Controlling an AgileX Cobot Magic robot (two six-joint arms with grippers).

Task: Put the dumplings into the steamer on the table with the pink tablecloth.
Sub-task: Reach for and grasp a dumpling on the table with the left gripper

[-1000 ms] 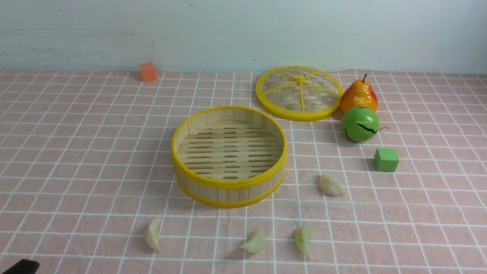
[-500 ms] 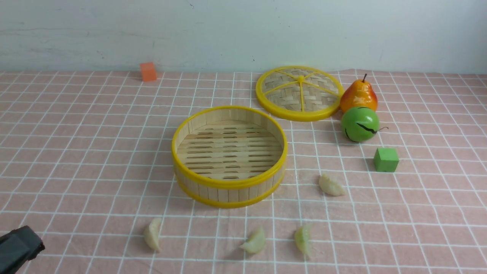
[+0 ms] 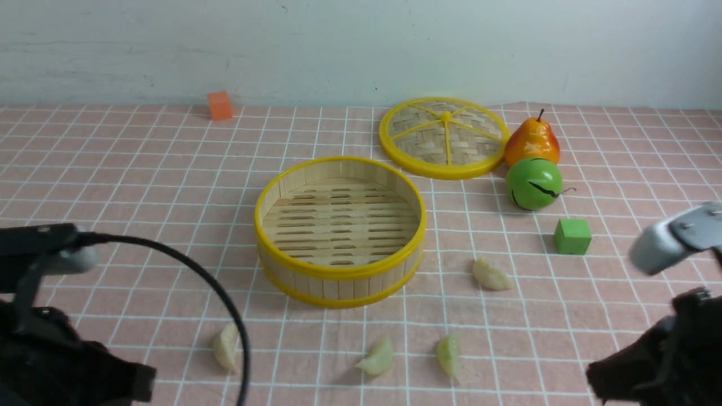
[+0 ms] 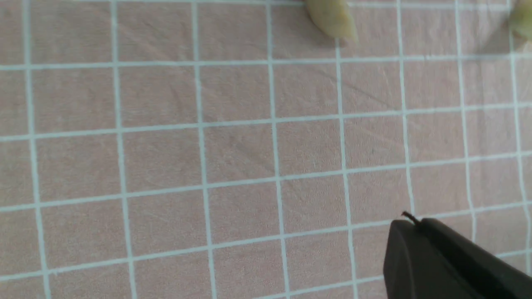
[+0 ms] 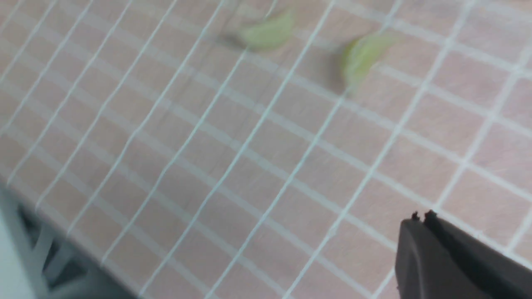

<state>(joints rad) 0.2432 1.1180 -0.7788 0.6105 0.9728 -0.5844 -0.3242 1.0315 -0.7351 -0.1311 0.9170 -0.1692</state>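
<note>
The empty bamboo steamer (image 3: 338, 274) stands mid-table on the pink tablecloth (image 3: 141, 186). Several pale dumplings lie on the cloth: three in a row before the steamer (image 3: 227, 347) (image 3: 377, 357) (image 3: 449, 355), and one to its right (image 3: 491, 274). My left gripper (image 4: 409, 222) is shut and empty above bare cloth, with a dumpling (image 4: 332, 18) well ahead of it. My right gripper (image 5: 419, 220) is also shut and empty, and two greenish dumplings (image 5: 268, 31) (image 5: 363, 54) lie blurred beyond it. In the front view the left arm (image 3: 51, 349) fills the lower left and the right arm (image 3: 665, 349) the lower right.
The woven steamer lid (image 3: 444, 138) lies behind the steamer to the right. Beside it are a pear (image 3: 532, 141), a green round fruit (image 3: 533, 184) and a green cube (image 3: 572, 237). An orange cube (image 3: 219, 106) sits by the back wall. The table's near edge (image 5: 62, 257) shows in the right wrist view.
Both arms have come up into the front view at the lower corners; a second ago only the left one's tip showed. The steamer and dumplings have not moved.
</note>
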